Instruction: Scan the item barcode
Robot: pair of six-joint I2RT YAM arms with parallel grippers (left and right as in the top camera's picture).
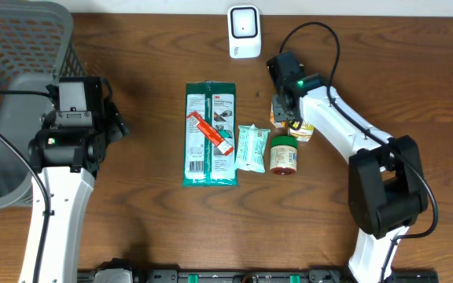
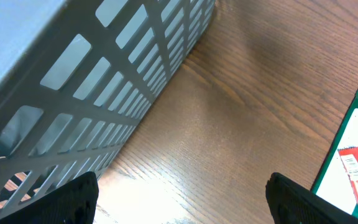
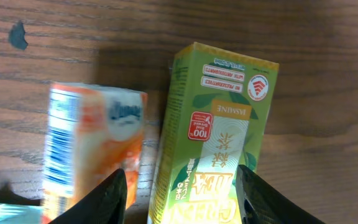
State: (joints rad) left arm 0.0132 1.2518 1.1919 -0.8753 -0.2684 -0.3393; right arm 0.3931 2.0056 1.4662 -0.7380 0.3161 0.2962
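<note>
pick-up appears in hand: right gripper has just closed part-way astride the green tea carton; left gripper spread, empty; next, clamp squarely and carry it to the scanner.

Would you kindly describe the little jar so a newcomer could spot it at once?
Find the large green pack in the middle of the table. Go right past the pale-green pouch to the jar: only it has a green lid and pale label.
</note>
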